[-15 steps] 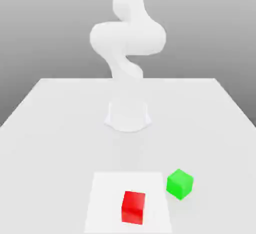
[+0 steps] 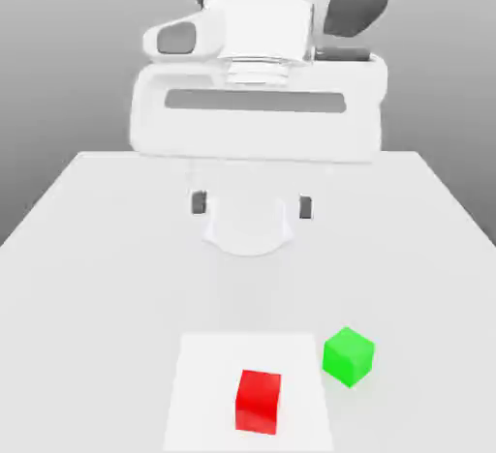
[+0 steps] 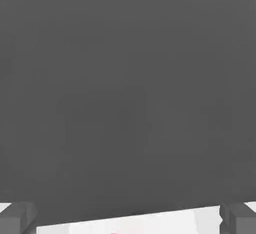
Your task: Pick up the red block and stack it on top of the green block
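The tool [image 2: 252,204] hangs open above the worktop [image 2: 107,296], its two dark fingertips [image 2: 199,202] wide apart. The red block [image 2: 259,402] sits on a white square [image 2: 203,369] (a paler patch of the surface), near its front edge. The green block [image 2: 349,356], apart from the red one, lies just off the square, toward the exterior view's right.

matt red block [image 2: 259,403], seemingly smooth white tabletop [image 2: 116,296]

The exterior view faces the arm's base from across the table [image 2: 116,286], looking down over its top.
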Robot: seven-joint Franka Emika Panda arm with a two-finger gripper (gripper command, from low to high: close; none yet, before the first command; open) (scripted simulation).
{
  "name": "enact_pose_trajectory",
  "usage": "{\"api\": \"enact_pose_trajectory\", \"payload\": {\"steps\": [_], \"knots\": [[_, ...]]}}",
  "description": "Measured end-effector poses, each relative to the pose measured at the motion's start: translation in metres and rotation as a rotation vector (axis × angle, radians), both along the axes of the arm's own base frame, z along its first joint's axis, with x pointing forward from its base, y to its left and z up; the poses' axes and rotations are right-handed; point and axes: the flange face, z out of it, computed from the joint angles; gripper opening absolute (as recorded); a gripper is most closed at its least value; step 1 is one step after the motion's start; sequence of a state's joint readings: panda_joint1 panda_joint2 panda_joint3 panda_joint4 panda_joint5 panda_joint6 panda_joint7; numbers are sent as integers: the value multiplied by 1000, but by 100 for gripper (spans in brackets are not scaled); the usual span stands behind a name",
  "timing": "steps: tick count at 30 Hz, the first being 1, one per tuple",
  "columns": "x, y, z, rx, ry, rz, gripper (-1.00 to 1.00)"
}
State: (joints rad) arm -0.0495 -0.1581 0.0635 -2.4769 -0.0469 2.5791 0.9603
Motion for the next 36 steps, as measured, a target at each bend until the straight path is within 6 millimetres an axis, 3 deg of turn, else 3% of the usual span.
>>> {"api": "enact_pose_trajectory", "payload": {"steps": [8,13,14,21,26,28,32,34,36], "knots": [[-25,5,-154,34,235,-43,0],[-29,6,-219,38,259,-49,0],[-30,6,-228,38,260,-49,-100],[-30,6,-228,38,259,-49,-100],[-30,7,-176,38,260,-47,-100],[-44,35,-160,32,261,39,-100],[-97,123,-138,-5,264,331,-100],[-115,133,-135,-19,264,397,-100],[-119,133,-149,-24,263,409,-100]]}}
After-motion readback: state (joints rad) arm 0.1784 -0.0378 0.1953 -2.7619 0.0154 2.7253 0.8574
